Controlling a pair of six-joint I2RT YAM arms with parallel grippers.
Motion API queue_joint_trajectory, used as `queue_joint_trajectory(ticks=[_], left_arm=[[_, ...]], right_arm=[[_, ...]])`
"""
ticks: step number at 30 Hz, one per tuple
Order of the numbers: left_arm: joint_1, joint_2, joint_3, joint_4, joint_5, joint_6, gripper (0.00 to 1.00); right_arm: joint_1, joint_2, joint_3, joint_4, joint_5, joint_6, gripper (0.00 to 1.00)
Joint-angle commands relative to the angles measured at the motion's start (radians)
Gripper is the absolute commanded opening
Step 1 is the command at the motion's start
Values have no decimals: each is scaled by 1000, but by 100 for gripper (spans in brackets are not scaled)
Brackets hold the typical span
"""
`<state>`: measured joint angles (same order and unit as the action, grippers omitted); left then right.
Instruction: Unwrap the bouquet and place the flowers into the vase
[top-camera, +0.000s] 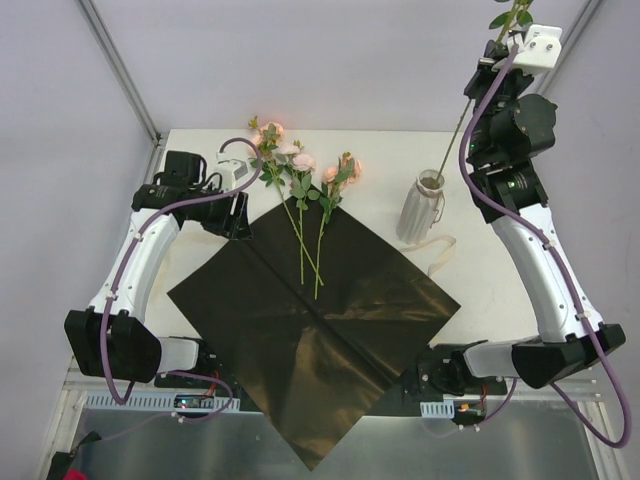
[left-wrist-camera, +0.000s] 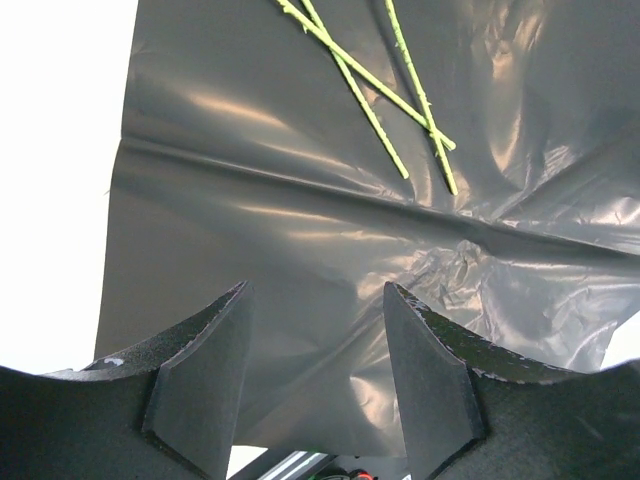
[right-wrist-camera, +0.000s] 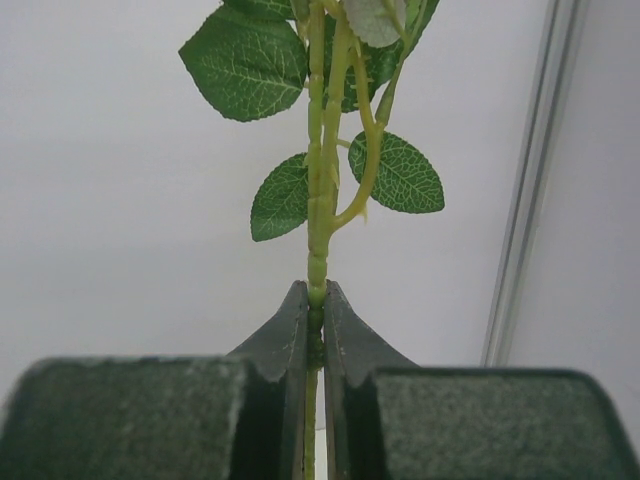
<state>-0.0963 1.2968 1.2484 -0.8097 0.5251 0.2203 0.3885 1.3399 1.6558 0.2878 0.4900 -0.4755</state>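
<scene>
Starting with the overhead view:
- Table (top-camera: 200, 145): white, with a black paper (top-camera: 310, 320) spread flat on it like a diamond, its near corner hanging past the near edge.
- Flowers (top-camera: 300, 190): three or so peach-pink roses lying loose, blooms on the bare table beyond the paper's far corner, stems crossing on the paper.
- Vase (top-camera: 420, 207): upright on the table just right of the paper's far-right edge. A cream ribbon (top-camera: 440, 250) lies loose on its near right side.
- Right gripper (top-camera: 505, 45): raised high at the far right, above the vase. One long stem (top-camera: 460, 125) slants down from it to the mouth of the vase.
- Left gripper (top-camera: 238, 215): low at the paper's far-left edge, left of the lying flowers.

Left wrist view:
- Left gripper (left-wrist-camera: 315, 340): fingers about half apart, with nothing between them, over the creased paper (left-wrist-camera: 300, 230).
- Bare green stems (left-wrist-camera: 380, 90) cross on the paper farther out, well apart from the fingers. White table (left-wrist-camera: 50, 150) shows to the left.

Right wrist view:
- Right gripper (right-wrist-camera: 316, 330): fingers pressed together on the single stem (right-wrist-camera: 317, 200), which rises straight above the tips.
- Green leaves (right-wrist-camera: 245, 60) branch off above the grip. The bloom is out of frame.
</scene>
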Motion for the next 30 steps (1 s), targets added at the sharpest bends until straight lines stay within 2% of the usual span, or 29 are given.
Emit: queue_joint_trajectory(ticks=[1,9,20,23,24,27,30], left_arm=[[9,-24,-9,-14,46,14,54],[9,-22,-9,-13,50,14,54],[9,-34,-6,-14,50,13,54],[9,-36,3,-13,50,8,54],[9,-37,5,-16,49,7,54],[9,-40,14,-14,47,2,54],[9,-42,16,-13,41,2,54]], right_arm=[[-28,-13,1,113,18,23,1],[-39,4,-94,192,38,2,1],[-16,-85,-381,208,47,28,1],[1,-122,-384,98,55,67,18],[3,-136,-399,74,50,87,38],[33,-206,-460,5,67,141,70],[101,-280,-508,-10,64,152,80]])
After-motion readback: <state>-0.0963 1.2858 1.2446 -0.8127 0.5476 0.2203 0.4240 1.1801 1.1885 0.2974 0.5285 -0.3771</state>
